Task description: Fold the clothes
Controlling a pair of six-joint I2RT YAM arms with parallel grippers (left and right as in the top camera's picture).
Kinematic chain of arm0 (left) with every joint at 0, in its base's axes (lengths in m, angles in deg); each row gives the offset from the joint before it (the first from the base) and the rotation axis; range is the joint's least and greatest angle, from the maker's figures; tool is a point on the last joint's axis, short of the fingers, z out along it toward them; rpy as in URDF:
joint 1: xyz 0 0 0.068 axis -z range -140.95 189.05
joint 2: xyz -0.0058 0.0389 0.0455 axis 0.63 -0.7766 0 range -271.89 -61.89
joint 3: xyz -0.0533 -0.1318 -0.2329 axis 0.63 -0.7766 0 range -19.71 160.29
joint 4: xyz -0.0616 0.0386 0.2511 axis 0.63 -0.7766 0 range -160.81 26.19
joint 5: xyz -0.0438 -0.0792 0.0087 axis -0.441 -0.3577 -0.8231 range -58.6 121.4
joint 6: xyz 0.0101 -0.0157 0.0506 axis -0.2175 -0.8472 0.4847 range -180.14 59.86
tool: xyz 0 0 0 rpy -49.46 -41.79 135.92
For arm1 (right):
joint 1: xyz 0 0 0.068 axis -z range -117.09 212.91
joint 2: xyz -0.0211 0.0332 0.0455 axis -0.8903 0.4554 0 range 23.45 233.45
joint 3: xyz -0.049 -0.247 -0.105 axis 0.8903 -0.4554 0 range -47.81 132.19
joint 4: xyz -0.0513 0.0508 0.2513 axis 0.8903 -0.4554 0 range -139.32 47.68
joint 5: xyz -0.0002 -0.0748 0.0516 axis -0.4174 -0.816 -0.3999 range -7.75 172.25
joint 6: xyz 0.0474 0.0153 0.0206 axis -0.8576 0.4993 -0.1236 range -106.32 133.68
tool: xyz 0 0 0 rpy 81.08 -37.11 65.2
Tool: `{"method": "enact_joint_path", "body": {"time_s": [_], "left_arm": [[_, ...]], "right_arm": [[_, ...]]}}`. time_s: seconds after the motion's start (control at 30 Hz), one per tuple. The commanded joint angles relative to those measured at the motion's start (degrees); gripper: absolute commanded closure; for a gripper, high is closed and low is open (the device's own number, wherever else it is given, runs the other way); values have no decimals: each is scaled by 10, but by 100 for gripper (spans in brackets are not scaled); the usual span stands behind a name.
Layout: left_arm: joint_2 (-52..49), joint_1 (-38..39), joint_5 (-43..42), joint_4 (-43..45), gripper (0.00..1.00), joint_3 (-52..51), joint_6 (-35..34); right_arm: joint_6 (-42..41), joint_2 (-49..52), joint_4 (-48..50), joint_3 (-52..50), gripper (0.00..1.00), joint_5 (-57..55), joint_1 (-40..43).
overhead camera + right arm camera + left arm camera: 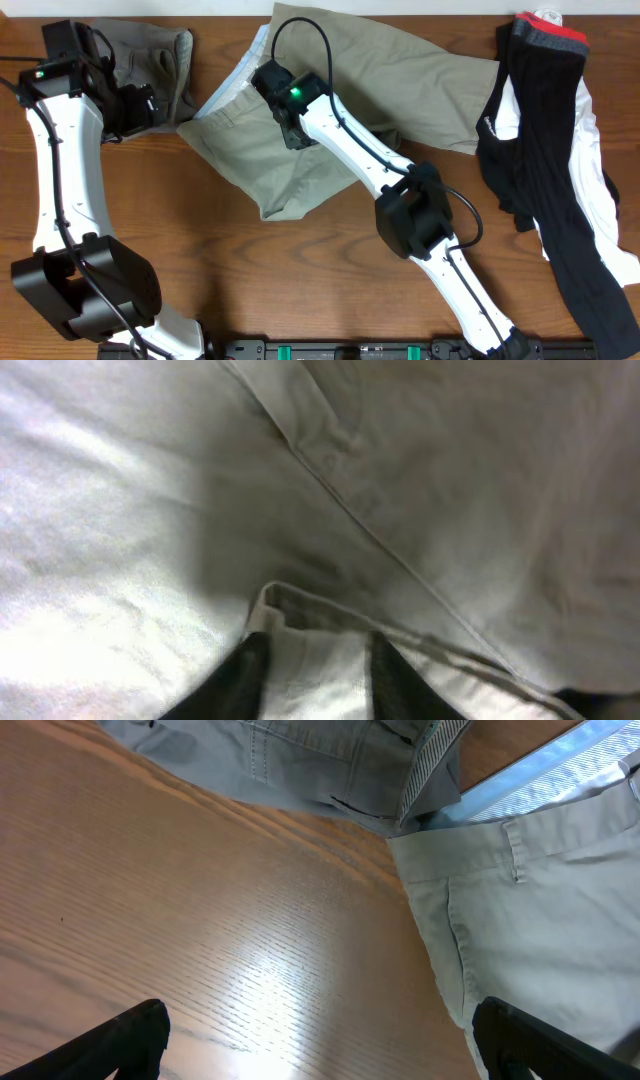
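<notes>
Overhead view: khaki shorts (pixel 400 85) sprawl mid-table (pixel 300 270), with grey shorts (pixel 150 55) at the top left. The right gripper (pixel 315 680) pinches a ridge of khaki cloth, while the left gripper (pixel 330 1050) hangs wide open and empty. Looks like the fold-grab step. Next it needs to lift that edge across.

Three garments are here: one khaki shorts (pixel 430 75), one grey shorts (pixel 165 55), one black-white sportswear piece (pixel 545 150).
</notes>
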Motion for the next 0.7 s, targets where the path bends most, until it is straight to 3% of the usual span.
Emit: {"method": "enact_joint_path", "body": {"time_s": [0.0,0.1,0.33,0.6,0.67], "left_arm": [[-7,0,1,-6,2,2,-5],[-7,0,1,-9,2,2,-5],[-7,0,1,-11,2,2,-5],[-7,0,1,-12,2,2,-5],[-7,0,1,-14,2,2,-5]], "right_arm": [[-3,1,-12,-2,82,-12,10],[-3,1,-33,-2,99,-12,14],[-3,-34,-103,1,99,-7,19],[9,-107,-257,-1,99,-1,20],[49,-127,-257,-14,99,77,20]]}}
